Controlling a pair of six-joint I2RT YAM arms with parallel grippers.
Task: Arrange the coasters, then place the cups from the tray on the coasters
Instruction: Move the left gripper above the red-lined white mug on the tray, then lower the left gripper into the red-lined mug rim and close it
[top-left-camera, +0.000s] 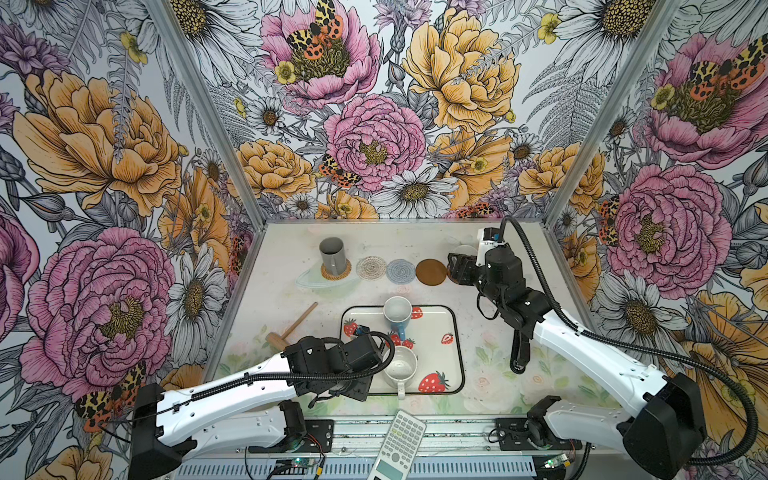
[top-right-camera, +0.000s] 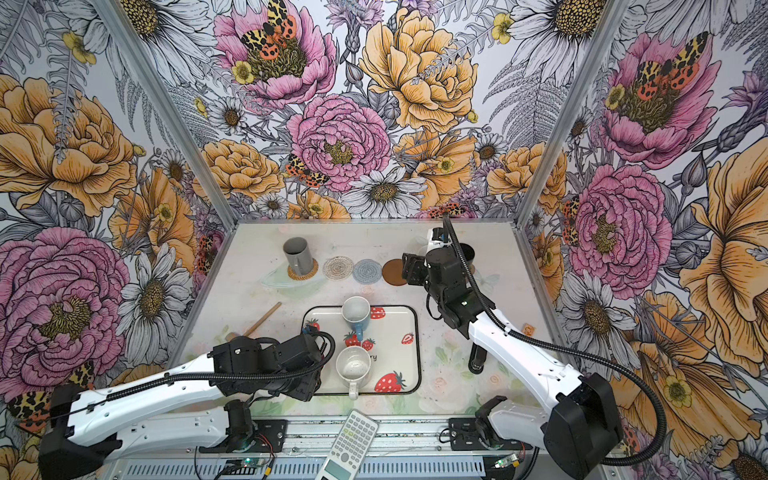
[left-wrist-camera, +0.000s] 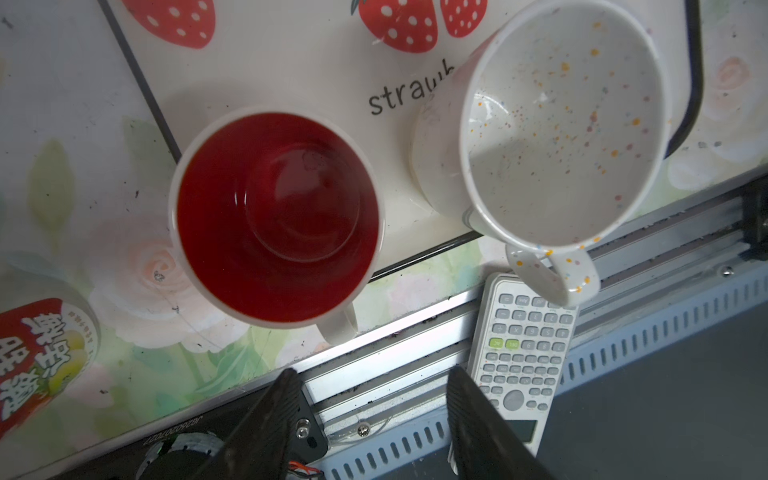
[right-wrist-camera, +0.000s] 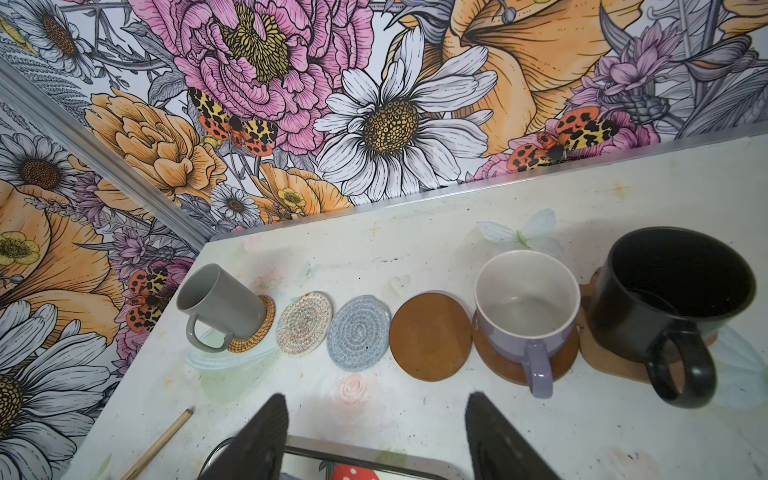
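Left tool (left-wrist-camera: 372, 373), spread and empty, hovers just short of the red-lined mug (left-wrist-camera: 276, 216) on the tray (left-wrist-camera: 291, 70).

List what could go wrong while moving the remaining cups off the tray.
1. The red-lined mug stands close to the speckled mug; the open left gripper could knock that neighbour while grasping.
2. The bare brown disc lies right beside the lavender mug; a mug set off-centre there might bump it.
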